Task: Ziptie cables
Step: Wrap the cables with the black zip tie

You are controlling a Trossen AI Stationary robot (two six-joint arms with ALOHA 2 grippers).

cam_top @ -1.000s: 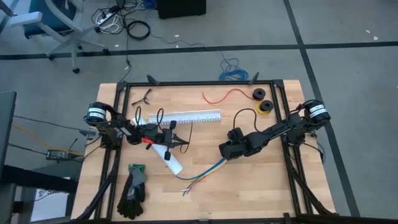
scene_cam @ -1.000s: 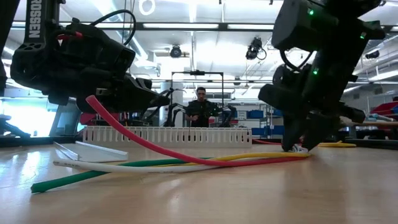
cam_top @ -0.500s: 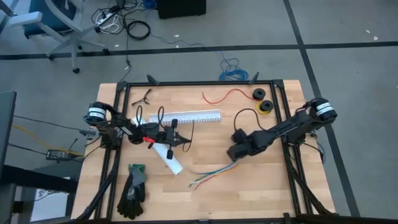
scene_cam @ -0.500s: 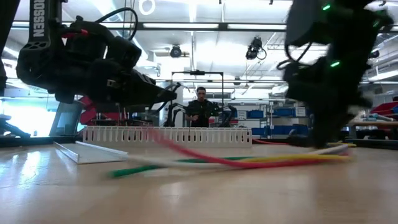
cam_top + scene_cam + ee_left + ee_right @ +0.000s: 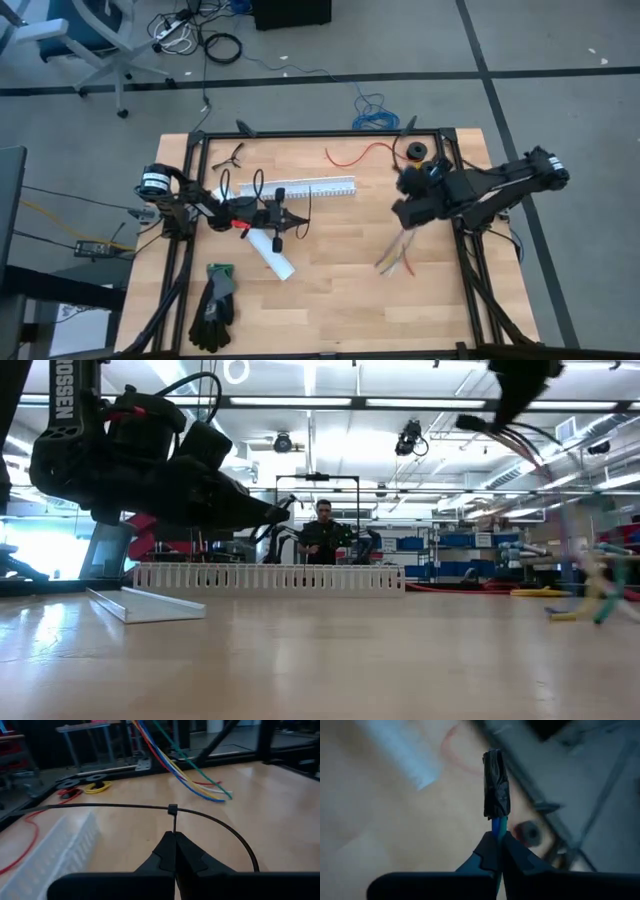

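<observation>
i count two arms over the table (image 5: 330,300). my right gripper (image 5: 408,212) sits near the table's right edge, fingers pinched tight on the cables (image 5: 395,256), one bundle only. it grips them just under the dark-sleeved end (image 5: 496,785), which sticks up past the fingertips in the right wrist view. the rest of the bundle hangs free below the gripper, lifted off the wood; from the left wrist i make out yellow, blue, green and white strands (image 5: 175,765) fanning downward, with their loose tips near the tabletop. in the low view they are only a blur at the right side.

my left gripper (image 5: 276,218) is over the left-centre of the table, fingers closed on the head end of one black zip tie (image 5: 170,810), whose strap arcs out in a wide loop in front of it.

elsewhere i count one white slotted channel (image 5: 312,187), one white flat strip (image 5: 272,256), one pair of gloves (image 5: 214,305), one thin red wire (image 5: 360,153), and two small spools (image 5: 416,151), plus one person (image 5: 322,532) standing in the room behind.
</observation>
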